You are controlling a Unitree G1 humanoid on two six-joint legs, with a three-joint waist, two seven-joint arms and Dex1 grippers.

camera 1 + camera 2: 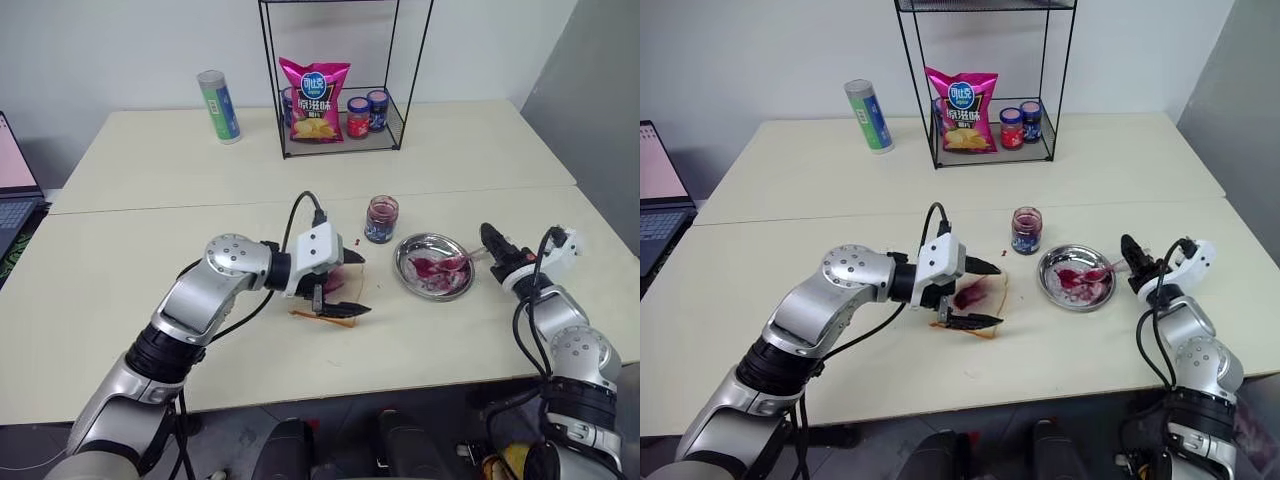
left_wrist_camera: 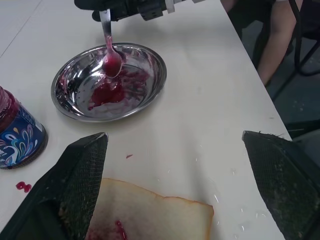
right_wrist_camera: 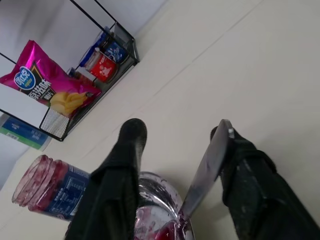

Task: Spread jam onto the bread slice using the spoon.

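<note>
I log the left gripper (image 1: 975, 293) spread wide around the bread slice (image 1: 980, 296). The right gripper (image 3: 175, 150) is parted, the spoon (image 2: 111, 55) leaning on one finger, its bowl over jam (image 2: 107, 92) in the steel dish (image 1: 405, 262).

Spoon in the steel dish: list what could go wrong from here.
1. The right pincer stands open, the spoon leaning against one finger with its bowl in the steel dish; the handle may slip and fling jam onto the table.
2. The open left pincer straddles the bread slice; closing could crush it.
3. The open jam jar stands close by the dish and could be knocked.
</note>
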